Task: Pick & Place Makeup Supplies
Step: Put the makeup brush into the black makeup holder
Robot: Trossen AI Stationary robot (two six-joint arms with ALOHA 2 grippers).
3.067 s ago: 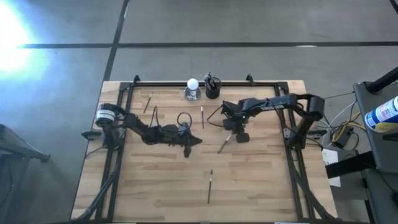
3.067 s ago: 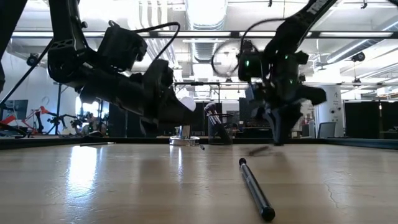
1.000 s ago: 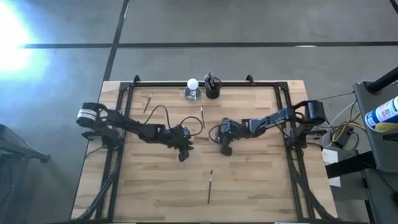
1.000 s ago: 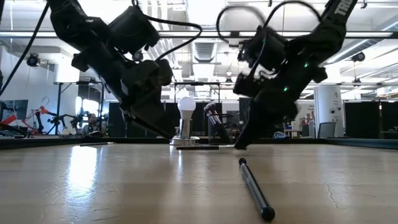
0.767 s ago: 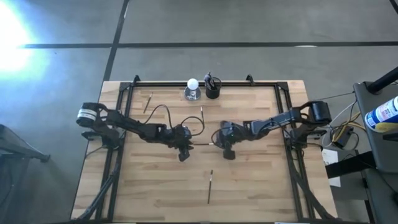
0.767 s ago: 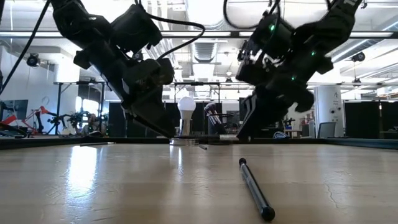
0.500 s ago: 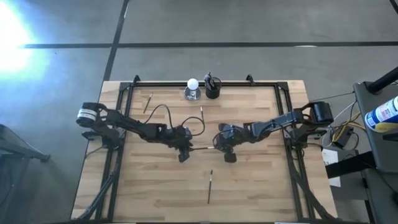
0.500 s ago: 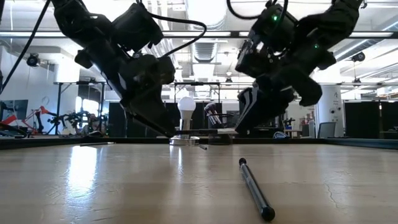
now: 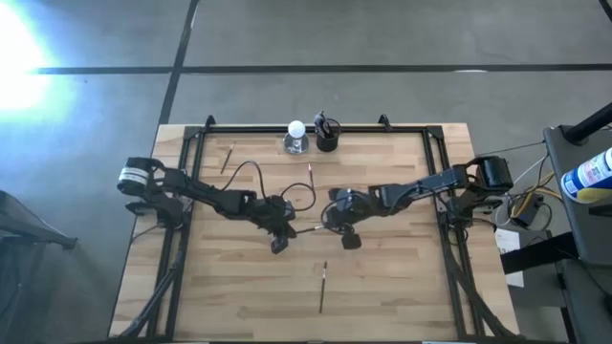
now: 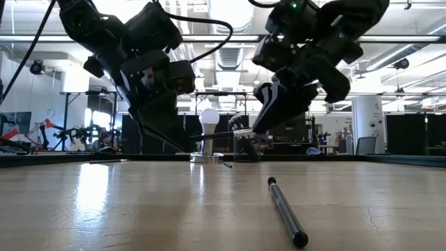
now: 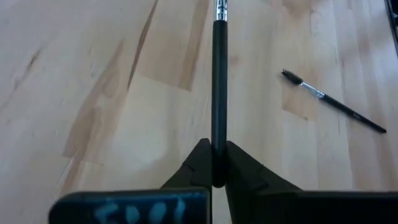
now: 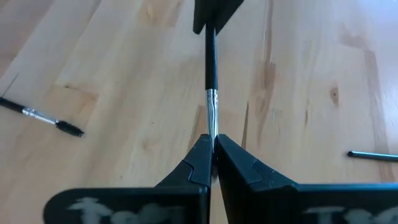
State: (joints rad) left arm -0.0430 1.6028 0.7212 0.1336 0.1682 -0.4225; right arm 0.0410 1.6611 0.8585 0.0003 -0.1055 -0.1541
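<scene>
Two end effectors pinch one thin brush above the desk [image 9: 402, 287].

Nearest lies a spare black brush [image 10: 284, 209]. Farther back, the held brush [image 9: 308, 230], black with a silver band, hangs level mid-desk, its ends clamped by the left end effector [image 9: 289, 230] and right end effector [image 9: 328, 226].
</scene>
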